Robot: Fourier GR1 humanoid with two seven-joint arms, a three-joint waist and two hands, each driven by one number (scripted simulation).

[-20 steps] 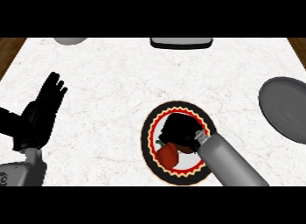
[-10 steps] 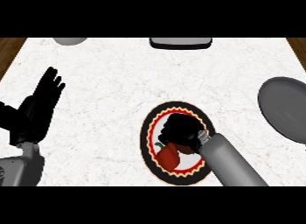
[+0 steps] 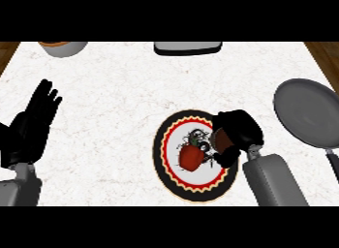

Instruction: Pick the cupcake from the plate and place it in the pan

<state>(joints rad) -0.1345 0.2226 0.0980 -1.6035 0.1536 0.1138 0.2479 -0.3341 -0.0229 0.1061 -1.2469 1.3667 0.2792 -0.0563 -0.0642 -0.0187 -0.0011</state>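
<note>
One risk is judged from the nearest part of the scene: the cupcake (image 3: 192, 156) is seen held in the right robot hand (image 3: 233, 135), whose fingers are curled round it over the plate's right side, so it could slip out on lifting. Further off, the grey pan (image 3: 310, 113) is seen holding nothing at the bench's (image 3: 122, 82) right, while the left robot hand (image 3: 34, 125) is held spread and idle at the left.
</note>
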